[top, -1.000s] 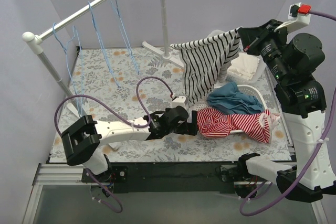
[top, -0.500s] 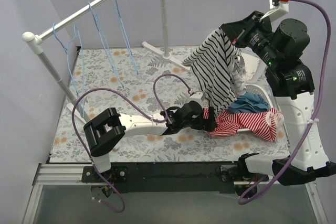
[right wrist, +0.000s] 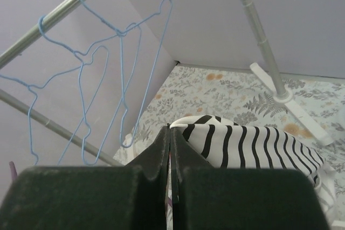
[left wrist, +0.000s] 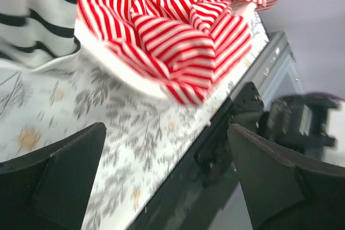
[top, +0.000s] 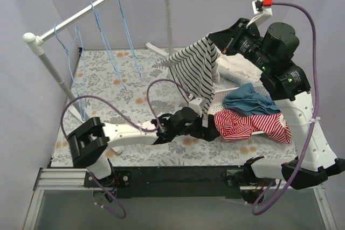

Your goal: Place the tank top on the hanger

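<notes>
The tank top [top: 195, 71], white with thin black stripes, hangs in the air over the middle of the table. My right gripper [top: 211, 38] is shut on its upper edge and holds it up; it shows in the right wrist view [right wrist: 253, 144] just past the shut fingertips [right wrist: 170, 129]. Several light-blue wire hangers [top: 127, 35] hang on the white rail at the back left, also in the right wrist view [right wrist: 126, 74]. My left gripper [top: 207, 129] is open and empty, low over the table by the tank top's hem, its fingers [left wrist: 64, 171] wide apart.
A red-and-white striped garment [top: 249, 125] and a teal-blue cloth [top: 250, 100] lie in a white basket [top: 220, 110] on the right. The rack's white post [top: 168, 12] and foot stand at the back. The red garment fills the left wrist view's top [left wrist: 178, 30].
My right arm has swung the tank top left, towards the rack. My left gripper has stayed low beside the red garment, shifting slightly.
</notes>
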`<state>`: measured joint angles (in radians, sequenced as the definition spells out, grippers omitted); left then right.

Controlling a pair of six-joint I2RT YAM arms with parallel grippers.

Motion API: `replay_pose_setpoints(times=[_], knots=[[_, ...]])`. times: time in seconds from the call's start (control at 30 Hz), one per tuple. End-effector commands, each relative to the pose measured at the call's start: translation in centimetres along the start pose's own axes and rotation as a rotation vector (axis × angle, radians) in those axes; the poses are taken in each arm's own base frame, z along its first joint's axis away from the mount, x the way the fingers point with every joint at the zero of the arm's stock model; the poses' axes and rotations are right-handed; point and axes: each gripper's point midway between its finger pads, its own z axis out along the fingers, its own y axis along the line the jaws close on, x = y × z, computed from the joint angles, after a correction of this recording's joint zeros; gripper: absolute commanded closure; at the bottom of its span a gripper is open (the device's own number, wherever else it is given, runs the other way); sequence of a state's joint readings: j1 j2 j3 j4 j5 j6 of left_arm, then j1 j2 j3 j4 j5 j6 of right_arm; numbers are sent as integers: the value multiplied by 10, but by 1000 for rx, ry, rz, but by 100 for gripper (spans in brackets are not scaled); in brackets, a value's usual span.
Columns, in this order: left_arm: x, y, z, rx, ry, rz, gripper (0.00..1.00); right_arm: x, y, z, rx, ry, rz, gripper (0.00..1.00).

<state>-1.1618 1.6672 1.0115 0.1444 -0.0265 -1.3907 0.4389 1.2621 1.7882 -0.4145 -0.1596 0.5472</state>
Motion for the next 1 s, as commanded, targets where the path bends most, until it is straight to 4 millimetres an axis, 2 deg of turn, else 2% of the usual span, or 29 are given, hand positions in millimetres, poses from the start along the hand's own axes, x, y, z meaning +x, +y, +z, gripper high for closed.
replay_pose_setpoints(times=[0.0, 0.03, 0.07, 0.1, 0.17, 0.2, 0.23, 0.3, 0.33, 0.4, 0.43, 0.47, 0.53, 0.57, 0.63, 0.67, 0.73, 0.77, 0.8, 0.87, 0.9, 0.97], knots=[[-26, -21, -65, 75, -102, 11, 2, 18, 13, 13, -48, 5, -43, 99], [-13, -9, -71, 55, -80, 15, 2, 24, 13, 16, -45, 16, -48, 99], [-12, -8, -80, 57, -84, 16, 2, 33, 19, 18, -56, 33, -53, 99], [-14, -9, -95, 63, -93, 18, 2, 45, 14, 23, -41, 54, -54, 99], [-4, 1, -109, 42, -75, 18, 2, 63, 14, 27, -51, 91, -61, 99], [-4, 3, -126, 35, -78, 16, 2, 72, 13, 27, -50, 108, -61, 99], [-2, 5, -134, 34, -75, 15, 2, 97, 2, 31, -36, 149, -59, 99], [10, 16, -150, 14, -54, 6, 2, 124, 2, 30, -50, 193, -56, 99], [4, 10, -165, 47, -84, 2, 2, 162, -15, 30, -29, 270, -52, 99], [9, 18, -179, 37, -87, -1, 2, 191, -17, 25, -76, 312, -44, 99], [4, 17, -189, 48, -122, -3, 2, 207, -21, 22, -86, 339, -37, 99], [3, 20, -193, 38, -130, -8, 2, 240, -34, 16, -82, 392, -21, 99], [3, 25, -199, 9, -132, -15, 2, 267, -36, 5, -109, 440, -6, 99], [1, 26, -200, 0, -138, -18, 2, 304, -38, -8, -111, 517, -4, 99], [-4, 29, -203, -26, -149, -34, 2, 335, -31, -18, -131, 561, -13, 99], [-7, 33, -203, -53, -165, -37, 2, 372, -24, -36, -151, 645, -24, 99], [-15, 37, -206, -92, -202, -75, 2, 403, -21, -52, -149, 683, -22, 99], [-20, 49, -208, -158, -238, -87, 2, 421, -8, -68, -187, 718, -23, 99], [-23, 54, -209, -186, -254, -109, 2, 445, -18, -84, -176, 757, -8, 99], [-25, 63, -211, -235, -277, -148, 3, 470, -12, -107, -224, 814, -8, 99], [-27, 73, -211, -293, -301, -160, 3, 481, -15, -118, -229, 849, -20, 99], [-23, 86, -211, -360, -305, -208, 4, 493, -13, -132, -260, 895, -73, 99]])
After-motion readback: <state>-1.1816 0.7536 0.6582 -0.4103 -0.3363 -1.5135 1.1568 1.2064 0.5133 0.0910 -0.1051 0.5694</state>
